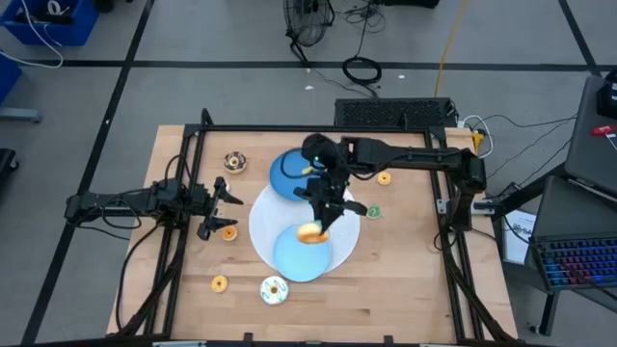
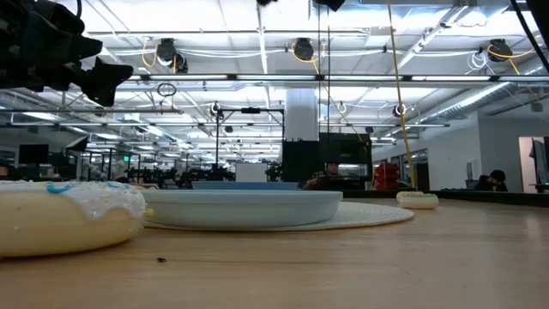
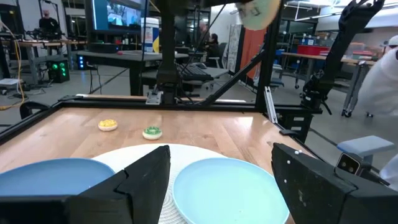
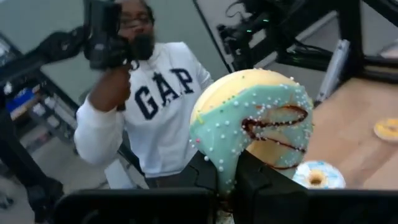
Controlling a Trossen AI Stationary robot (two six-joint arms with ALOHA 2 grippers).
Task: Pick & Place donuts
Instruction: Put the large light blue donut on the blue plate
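The right gripper (image 1: 323,220) hangs above the light blue plate (image 1: 301,253), its fingers (image 4: 205,177) pinching a teal-frosted donut (image 4: 255,124) held clear of the plate. That plate lies on a white round mat (image 1: 260,226), beside a darker blue plate (image 1: 286,173); both plates are empty. The left gripper (image 1: 214,205) waits beyond the mat's edge, fingers (image 3: 140,180) spread, with a small orange donut (image 1: 228,231) just beside them. A white-frosted donut (image 1: 274,289) lies close beside the light blue plate, near the table's front edge.
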